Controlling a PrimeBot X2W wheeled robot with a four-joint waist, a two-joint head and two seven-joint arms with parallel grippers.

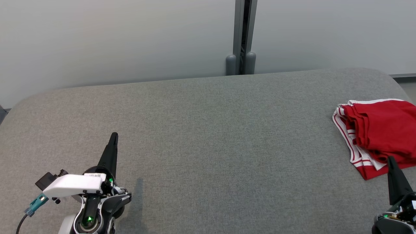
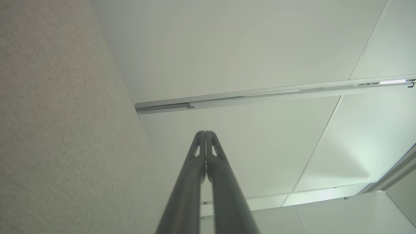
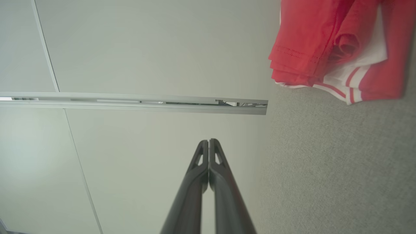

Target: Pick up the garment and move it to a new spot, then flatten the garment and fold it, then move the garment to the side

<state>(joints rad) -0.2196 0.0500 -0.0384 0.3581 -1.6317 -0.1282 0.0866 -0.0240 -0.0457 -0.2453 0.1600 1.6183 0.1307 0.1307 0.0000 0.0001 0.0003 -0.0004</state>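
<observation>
At the far right edge of the grey table (image 1: 201, 136), the red garment (image 1: 383, 130) is lying in a folded stack with white striped trim showing. It is near my right gripper (image 1: 391, 160) and well apart from my left gripper (image 1: 114, 136). Both are sitting pinched fully together, holding nothing. I am judging the setting-aside as done, so the next move is calling only for a clean retreat. My right wrist view is showing the layered hems close up, while the head view is showing the garment's place on the table.
</observation>
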